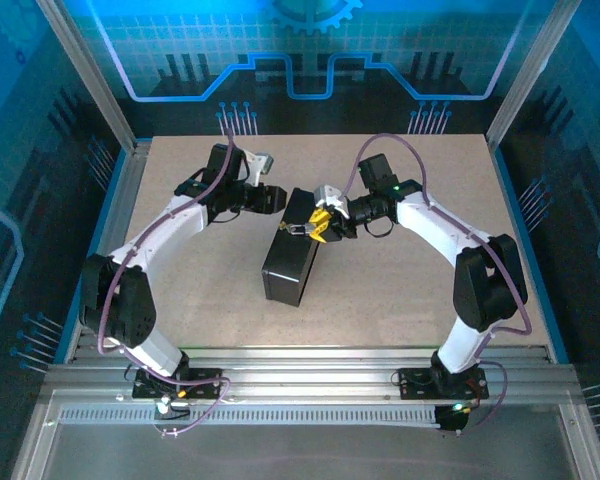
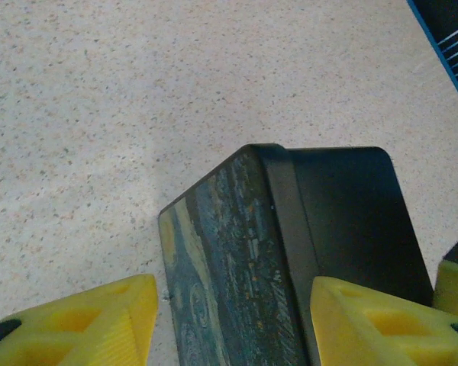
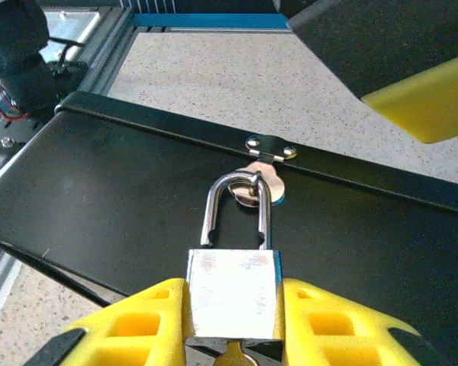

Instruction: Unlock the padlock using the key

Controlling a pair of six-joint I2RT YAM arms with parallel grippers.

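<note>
The padlock (image 3: 233, 293), a pale metal body with a silvery shackle, hangs from the hasp (image 3: 269, 149) on the black box (image 3: 99, 175). My right gripper (image 3: 233, 313) is shut on the padlock body, one yellow finger pressed to each side. The key (image 3: 237, 358) sticks out of the padlock's underside, mostly cut off by the frame edge. In the top view the right gripper (image 1: 320, 225) sits at the box's right long side, near the middle. My left gripper (image 2: 233, 305) is open and hangs in the air just left of the box, with a thin strip of table showing beside its left finger (image 2: 99, 320).
The box lies on a speckled beige table (image 1: 400, 290) with metal rails along its near edge and left side (image 1: 120, 210). A yellow finger of the left gripper (image 3: 427, 99) hangs close above the box's far edge in the right wrist view.
</note>
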